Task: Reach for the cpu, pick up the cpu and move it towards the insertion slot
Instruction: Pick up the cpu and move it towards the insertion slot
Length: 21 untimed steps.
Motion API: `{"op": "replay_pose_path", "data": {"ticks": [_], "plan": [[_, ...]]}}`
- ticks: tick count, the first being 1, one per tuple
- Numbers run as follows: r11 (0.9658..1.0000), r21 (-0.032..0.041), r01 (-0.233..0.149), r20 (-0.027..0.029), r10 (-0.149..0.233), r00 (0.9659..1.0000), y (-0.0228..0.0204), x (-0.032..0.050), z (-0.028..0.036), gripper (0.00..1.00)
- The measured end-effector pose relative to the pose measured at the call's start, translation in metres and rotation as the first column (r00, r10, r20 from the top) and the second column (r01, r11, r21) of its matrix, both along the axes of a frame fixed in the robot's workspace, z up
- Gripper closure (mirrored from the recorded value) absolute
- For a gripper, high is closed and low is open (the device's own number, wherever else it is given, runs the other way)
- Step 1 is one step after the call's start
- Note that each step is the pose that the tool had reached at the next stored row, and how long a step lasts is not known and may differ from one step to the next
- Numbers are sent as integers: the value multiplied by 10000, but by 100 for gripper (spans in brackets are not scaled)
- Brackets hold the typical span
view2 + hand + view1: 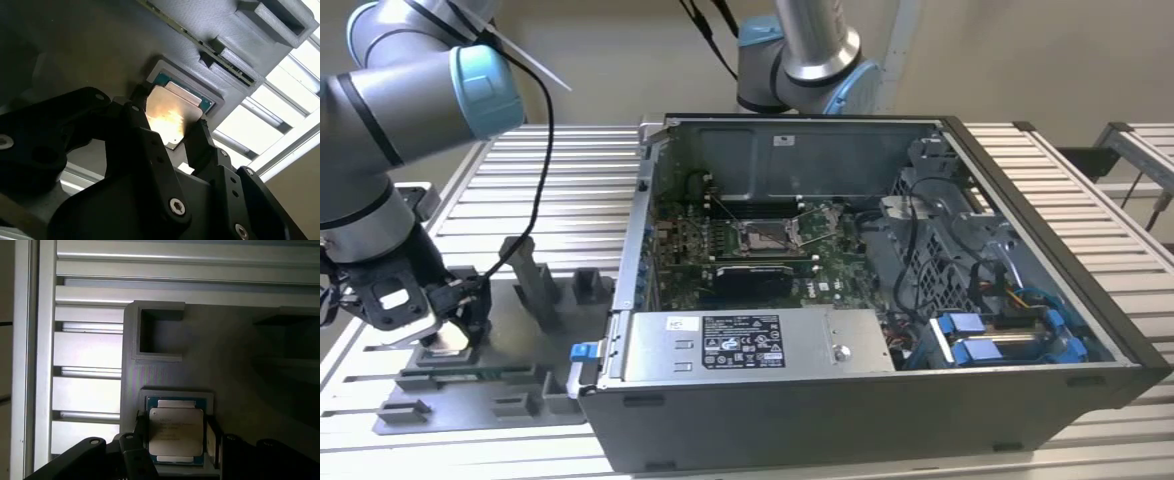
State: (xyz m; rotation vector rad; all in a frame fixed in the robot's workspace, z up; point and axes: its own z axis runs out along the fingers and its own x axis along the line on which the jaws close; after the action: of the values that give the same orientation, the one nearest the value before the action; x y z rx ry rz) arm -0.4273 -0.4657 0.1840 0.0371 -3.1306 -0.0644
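Observation:
The cpu [176, 426], a flat square chip with a silvery top and thin green rim, lies in a square recess of the grey plastic tray [165, 375]. In both wrist views my gripper [176, 434] straddles it, and the black fingers [213, 438] press against two opposite edges. The second wrist view shows the cpu [172, 112] lit between the fingers [137, 107] of the gripper [172, 122]. In the exterior view the gripper [447, 325] sits low over the tray [480, 395] at the exterior view's left. The insertion slot [763, 235] is on the motherboard inside the open computer case [881, 400].
Upright pegs and blocks [534, 280] stand on the tray beside the gripper. A green memory stick [210, 50] lies in another tray recess. A second arm [801, 60] stands behind the case. The ribbed metal table [547, 190] runs around the tray and case.

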Motion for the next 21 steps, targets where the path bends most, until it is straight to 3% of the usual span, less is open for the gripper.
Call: {"op": "replay_pose_path", "data": {"ticks": [8,13,21], "plan": [[10000,5,0,6,0,10000,1,1,18,100],[10000,1,0,1,0,10000,0,0,171,100],[10000,2,0,1,0,10000,0,0,316,100]]}}
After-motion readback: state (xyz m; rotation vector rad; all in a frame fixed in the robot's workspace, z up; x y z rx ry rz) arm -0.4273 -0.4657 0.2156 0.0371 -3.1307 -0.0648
